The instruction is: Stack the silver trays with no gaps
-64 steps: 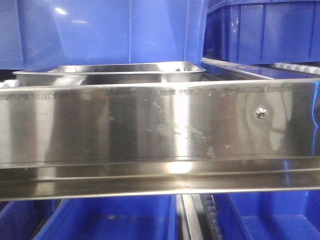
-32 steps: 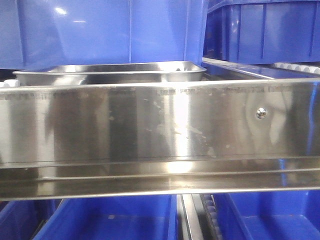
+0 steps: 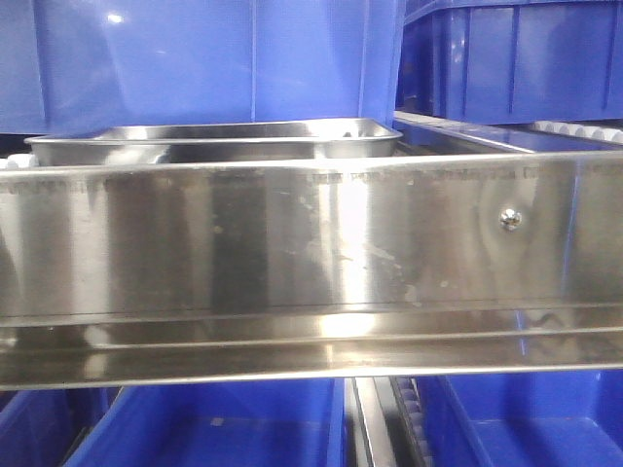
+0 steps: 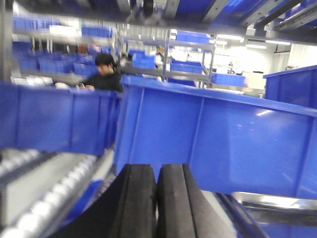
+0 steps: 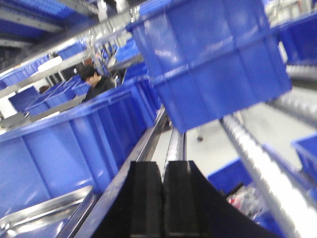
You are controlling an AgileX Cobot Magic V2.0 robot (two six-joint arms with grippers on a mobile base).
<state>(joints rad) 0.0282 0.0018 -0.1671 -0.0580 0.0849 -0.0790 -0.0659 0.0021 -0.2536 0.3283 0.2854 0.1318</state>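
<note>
Sitting behind the rail, a tray rests before blue bins; whether others nest inside is hidden. The left end effector and right end effector are both clenched empty, so stacking looks unstarted or finished.

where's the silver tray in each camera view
Front: silver tray upper left, behind the steel rail.
Left wrist: shiny strip lower right; cannot tell if it is the tray.
Right wrist: bottom left corner.
Shared landmark: the blue bin behind it.
</note>
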